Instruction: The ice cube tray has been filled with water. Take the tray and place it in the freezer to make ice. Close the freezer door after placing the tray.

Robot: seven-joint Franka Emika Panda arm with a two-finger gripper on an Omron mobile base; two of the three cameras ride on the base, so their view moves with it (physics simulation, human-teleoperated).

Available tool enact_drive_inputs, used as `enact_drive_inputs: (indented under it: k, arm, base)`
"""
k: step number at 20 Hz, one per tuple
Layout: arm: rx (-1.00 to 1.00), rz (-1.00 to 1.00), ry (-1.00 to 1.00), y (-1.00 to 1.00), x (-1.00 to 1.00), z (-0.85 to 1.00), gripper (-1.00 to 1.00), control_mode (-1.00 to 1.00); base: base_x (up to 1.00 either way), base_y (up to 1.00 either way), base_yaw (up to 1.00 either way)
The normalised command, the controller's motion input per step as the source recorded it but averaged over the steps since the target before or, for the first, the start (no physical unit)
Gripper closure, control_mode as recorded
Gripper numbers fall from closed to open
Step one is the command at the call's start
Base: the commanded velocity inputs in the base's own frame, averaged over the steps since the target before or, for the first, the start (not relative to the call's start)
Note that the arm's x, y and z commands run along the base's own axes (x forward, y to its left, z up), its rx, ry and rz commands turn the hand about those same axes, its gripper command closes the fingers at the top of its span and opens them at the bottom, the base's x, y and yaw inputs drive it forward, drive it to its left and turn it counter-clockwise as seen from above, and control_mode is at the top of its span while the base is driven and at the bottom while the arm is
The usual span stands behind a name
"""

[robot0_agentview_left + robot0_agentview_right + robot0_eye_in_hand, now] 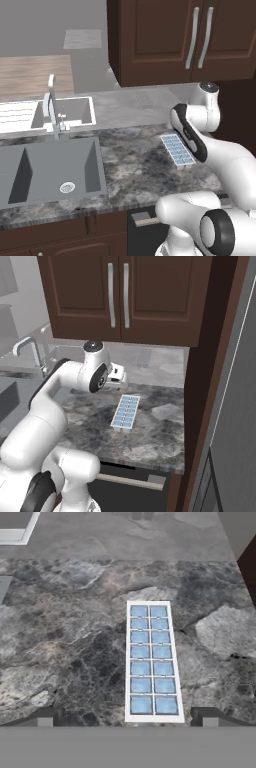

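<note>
Hiding ice cube tray (177, 149) near end: nothing, left base view.

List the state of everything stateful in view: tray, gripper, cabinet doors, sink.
ice cube tray: flat on the counter, cells full of water, not held.
gripper: open, above the tray's near end, holding nothing.
upper cabinet doors: shut.
sink: basin dry, faucet not running.

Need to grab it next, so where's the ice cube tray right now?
The ice cube tray lies flat on the marble counter, right of the sink, below the open end effector.
</note>
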Motion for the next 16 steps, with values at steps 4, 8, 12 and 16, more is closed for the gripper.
enact_drive_inputs:
  k: [4,8,12,16]
  arm:
    - [-0.01,0.00,0.00,-0.03,0.21,-0.32,-1.00,-1.00]
    - [-0.02,0.07,-0.06,0.00,0.33,-0.29,-1.00,-1.00]
    - [-0.02,0.09,-0.06,0.00,0.48,-0.27,-1.00,-1.00]
    - [0.00,0.09,0.00,0.00,0.52,-0.11,-1.00,-1.00]
  base:
    - [0.00,0.00,0.00]
    - [0.00,0.00,0.00]
    - [0.00,0.00,0.00]
    - [0.00,0.00,0.00]
